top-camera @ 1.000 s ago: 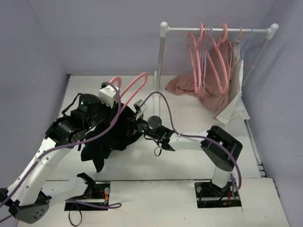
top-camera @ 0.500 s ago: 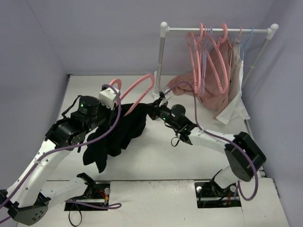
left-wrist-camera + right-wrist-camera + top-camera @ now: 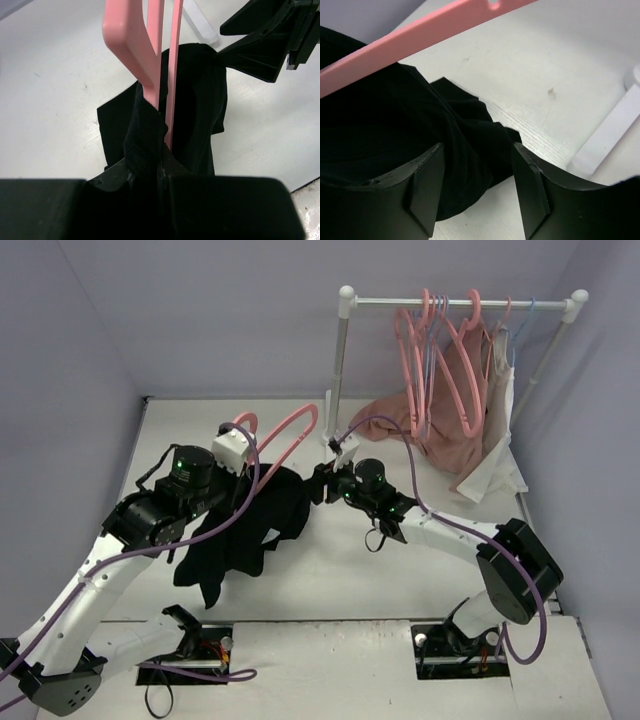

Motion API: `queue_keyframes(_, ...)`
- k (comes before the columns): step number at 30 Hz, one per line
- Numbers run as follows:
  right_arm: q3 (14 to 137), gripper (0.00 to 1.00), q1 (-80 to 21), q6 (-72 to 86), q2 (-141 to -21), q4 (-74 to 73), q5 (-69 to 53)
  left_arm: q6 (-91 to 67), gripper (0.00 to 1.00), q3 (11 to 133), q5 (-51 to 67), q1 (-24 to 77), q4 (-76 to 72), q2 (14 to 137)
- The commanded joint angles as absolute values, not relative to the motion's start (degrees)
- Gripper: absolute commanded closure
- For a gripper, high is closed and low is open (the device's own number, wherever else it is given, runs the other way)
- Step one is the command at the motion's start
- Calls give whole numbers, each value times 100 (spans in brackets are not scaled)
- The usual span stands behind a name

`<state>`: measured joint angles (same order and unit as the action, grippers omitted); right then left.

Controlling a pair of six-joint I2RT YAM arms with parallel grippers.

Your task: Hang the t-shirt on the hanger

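Left claw [image 3: 161,166] clamps curved hanger [image 3: 149,55], limp t-shirt [image 3: 200,105]

This is looking like a robotics lab test cell, not a home; plain lavender walls [image 3: 200,310] are boxing in a white table [image 3: 340,570]; a cabled left arm [image 3: 85,590] and right arm [image 3: 445,532] are sitting bolted at its near edge; a white pipe clothes rail [image 3: 460,303] is standing far right, carrying pink hangers [image 3: 415,360].

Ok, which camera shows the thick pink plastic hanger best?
Top external view: the thick pink plastic hanger shows its hook and curved arm above the black fabric t-shirt. Left wrist shows only a thick, wide piece and two narrower bars rising from the shirt; right wrist, one slanted strip across the top.
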<state>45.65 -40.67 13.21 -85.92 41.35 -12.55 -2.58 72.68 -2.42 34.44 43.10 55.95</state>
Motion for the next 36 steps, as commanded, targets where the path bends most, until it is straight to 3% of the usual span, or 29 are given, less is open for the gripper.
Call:
queue_keyframes(1,4654,40,-4331,1200,-8248,4216,-1089,-418,100,7185,-335,3419,3851,5502)
queue_keyframes(5,4840,37,-4754,973,-8129,4238,-762,-521,100,7179,-301,3419,3810,5492)
queue_keyframes(17,5059,48,-5320,1327,-8812,5164,-345,-717,100,7118,-280,3448,3762,5466)
queue_keyframes(30,5281,27,-5682,1559,-9374,6091,265,-862,100,7047,-309,3542,3708,5412)
queue_keyframes(36,5283,25,-5845,1491,-9388,6250,841,-924,100,6983,-283,3547,3700,5379)
